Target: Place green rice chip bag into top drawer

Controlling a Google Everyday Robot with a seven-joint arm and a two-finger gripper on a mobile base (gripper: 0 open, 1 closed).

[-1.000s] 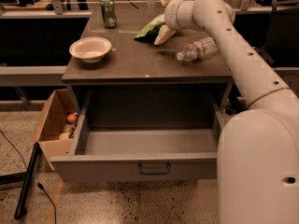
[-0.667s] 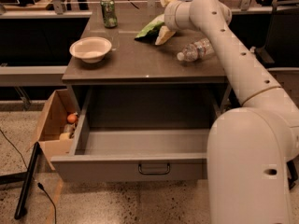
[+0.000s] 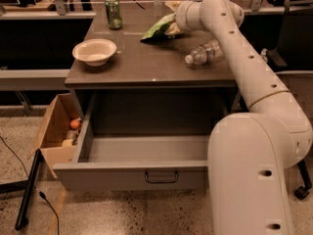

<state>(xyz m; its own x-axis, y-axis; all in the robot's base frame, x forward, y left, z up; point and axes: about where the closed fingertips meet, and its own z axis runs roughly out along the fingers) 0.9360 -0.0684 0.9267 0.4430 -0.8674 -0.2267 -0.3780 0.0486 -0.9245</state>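
The arm (image 3: 244, 62) arches over the table (image 3: 146, 70), its hand (image 3: 173, 26) closing on the green rice chip bag (image 3: 156, 30)

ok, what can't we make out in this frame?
Camera view:
- Gripper, at the chip bag on the table's far side: mostly hidden by the wrist; hold on bag unclear.
- Drawer, right end: covered by the robot's body.
- Bottle base: behind the arm.
- Box contents: partly hidden by the drawer's side.
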